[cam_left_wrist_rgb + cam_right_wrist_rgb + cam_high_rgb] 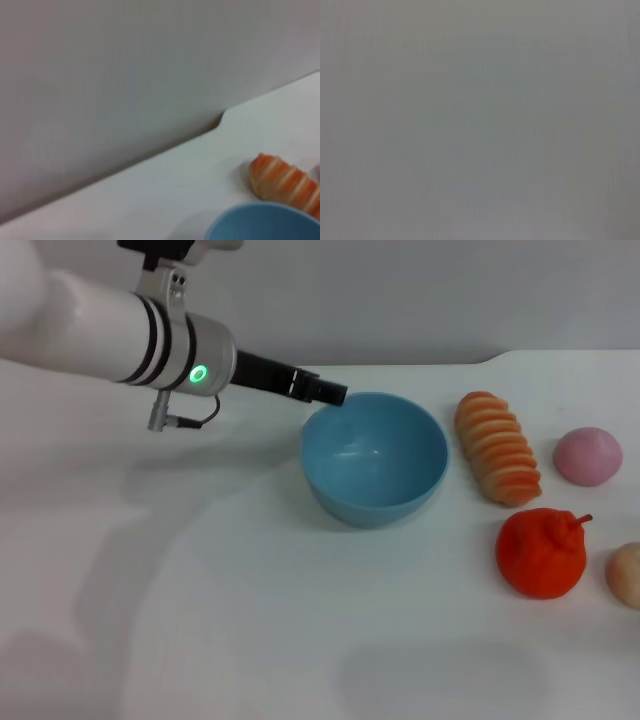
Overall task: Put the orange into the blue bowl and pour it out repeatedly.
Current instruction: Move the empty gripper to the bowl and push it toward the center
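while the left gripper (335, 394) sits at the upper-left rim of the upright, empty glossy light blue bowl (375, 460), grip state unclear, the lumpy red-orange toy orange (541, 552) rests lower right on the white table (250, 620).

I can't read any text, label, brand or number in any view. The only sign I see is a round green indicator light (199, 374) lit on the left arm's wrist housing, with no characters on it. Blue bowl (375, 459), orange (541, 552) and tabletop (250, 620) carry no markings. Right wrist view gives me flat grey, nothing to read.
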`<action>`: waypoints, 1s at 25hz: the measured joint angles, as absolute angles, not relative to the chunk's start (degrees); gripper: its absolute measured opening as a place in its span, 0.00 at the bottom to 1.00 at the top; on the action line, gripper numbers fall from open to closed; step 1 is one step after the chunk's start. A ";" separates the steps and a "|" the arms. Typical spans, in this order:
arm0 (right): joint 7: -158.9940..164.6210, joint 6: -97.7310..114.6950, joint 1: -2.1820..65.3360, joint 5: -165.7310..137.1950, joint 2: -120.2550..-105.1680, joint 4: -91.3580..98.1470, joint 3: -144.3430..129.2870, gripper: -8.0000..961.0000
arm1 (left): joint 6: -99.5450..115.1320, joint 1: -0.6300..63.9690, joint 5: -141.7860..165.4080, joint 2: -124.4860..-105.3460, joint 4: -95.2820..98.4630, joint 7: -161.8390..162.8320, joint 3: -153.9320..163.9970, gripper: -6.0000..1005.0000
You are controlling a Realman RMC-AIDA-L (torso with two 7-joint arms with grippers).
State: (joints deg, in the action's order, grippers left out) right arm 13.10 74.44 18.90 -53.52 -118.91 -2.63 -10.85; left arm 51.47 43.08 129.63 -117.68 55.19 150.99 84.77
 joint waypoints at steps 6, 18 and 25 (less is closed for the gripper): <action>13.09 74.45 19.26 -53.52 -118.91 -2.54 -10.81 0.79 | 50.60 42.27 129.56 -117.89 52.65 150.96 84.33 0.80; 13.09 74.37 19.11 -53.52 -119.00 -2.87 -10.79 0.79 | 43.18 41.79 127.63 -118.55 49.45 151.17 93.86 0.80; 13.09 74.34 18.92 -53.48 -119.11 -2.90 -10.72 0.79 | 38.57 41.38 125.20 -118.63 47.29 151.23 96.92 0.80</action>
